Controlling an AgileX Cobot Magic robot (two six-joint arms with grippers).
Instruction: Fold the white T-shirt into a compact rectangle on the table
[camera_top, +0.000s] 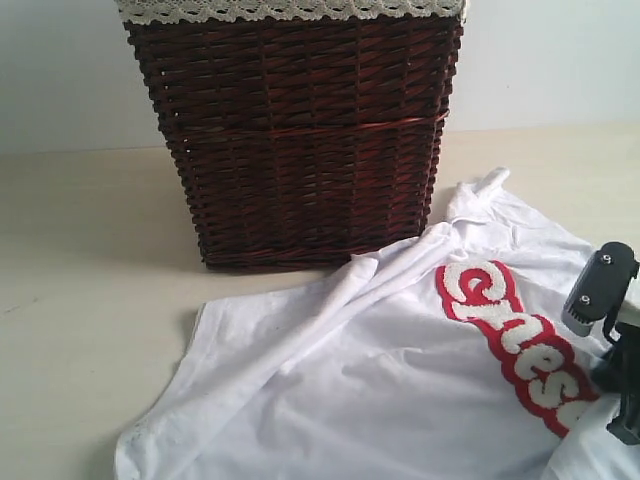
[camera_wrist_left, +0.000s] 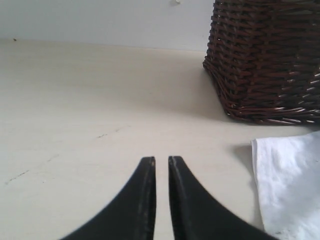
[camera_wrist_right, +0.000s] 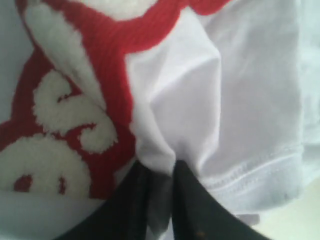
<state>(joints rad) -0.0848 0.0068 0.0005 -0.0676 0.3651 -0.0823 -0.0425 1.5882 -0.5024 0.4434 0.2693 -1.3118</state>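
Basket (camera_top: 300, 140) interior hidden from view; right pincer (camera_wrist_right: 161, 166) pinches white T-shirt (camera_top: 350, 380); left pincer (camera_wrist_left: 161, 160) slightly open

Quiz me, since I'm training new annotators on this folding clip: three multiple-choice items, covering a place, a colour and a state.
1. Where is the wicker basket relative to the white T-shirt? A beyond it, nearer the wall; B on top of it; C under it.
2. What colour outlines the lettering? A blue; B green; C red.
3. What is the right pincer doing? A standing wide open; B pinching shirt fabric; C gripping the basket.
Answers: A, it stands between shirt and wall; C, red rims the white letters; B, the right wrist view shows cloth bunched in its grip.
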